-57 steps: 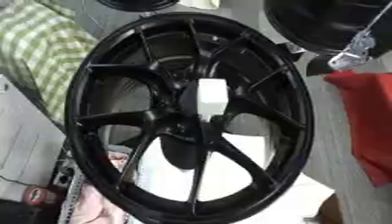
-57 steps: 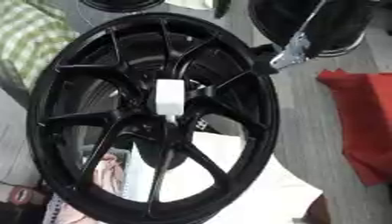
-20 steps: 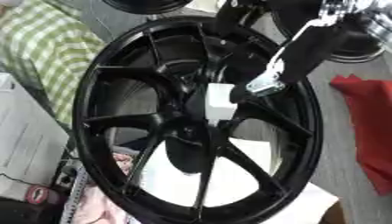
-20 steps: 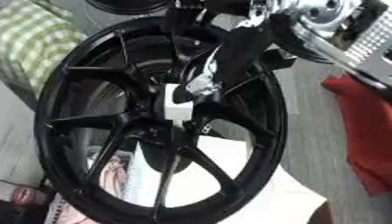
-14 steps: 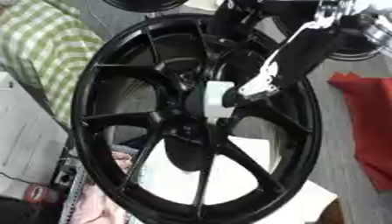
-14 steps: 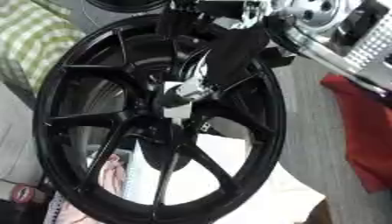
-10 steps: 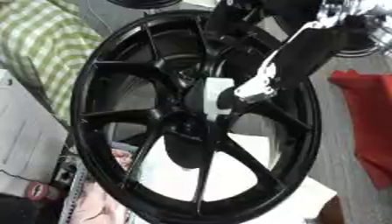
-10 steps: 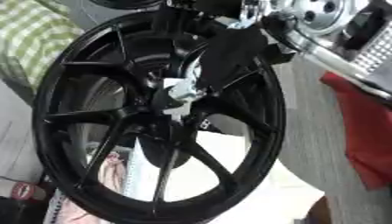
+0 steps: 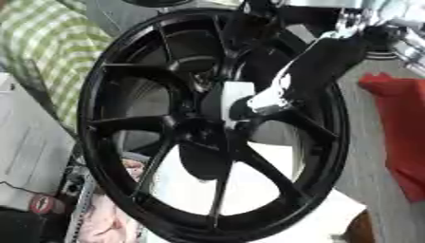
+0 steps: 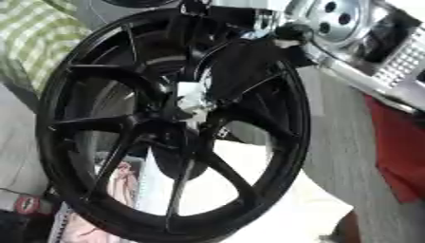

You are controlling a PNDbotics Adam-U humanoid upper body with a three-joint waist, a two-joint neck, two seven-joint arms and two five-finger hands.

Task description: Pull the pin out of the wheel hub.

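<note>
**Right hand at the pin in the hub**

Left eye view: a black wheel [image 9: 207, 123] lies flat, filling most of the picture, its spokes running in to the hub. A white pin [image 9: 235, 103] sits at the hub's centre, upright and blocky. The right hand [image 9: 278, 97] comes down from the upper right corner, black with silver parts, and its fingertips meet the pin's right side. The fingers look curled at the pin, though blur keeps me from seeing whether they wrap round it or only touch. A green checked cloth [image 9: 50, 52] lies behind the wheel at upper left. A red object [image 9: 398, 123] is at the right edge, apart from the rim. Something pink [image 9: 104, 213] lies under the wheel's lower left.

Right eye view: the pin [image 10: 191, 97] shows as a small white patch at the hub, mostly covered by the hand [image 10: 241, 71], which lies dark across the upper spokes. The silver forearm [image 10: 357, 38] runs off toward the upper right. The left hand shows in neither view.
</note>
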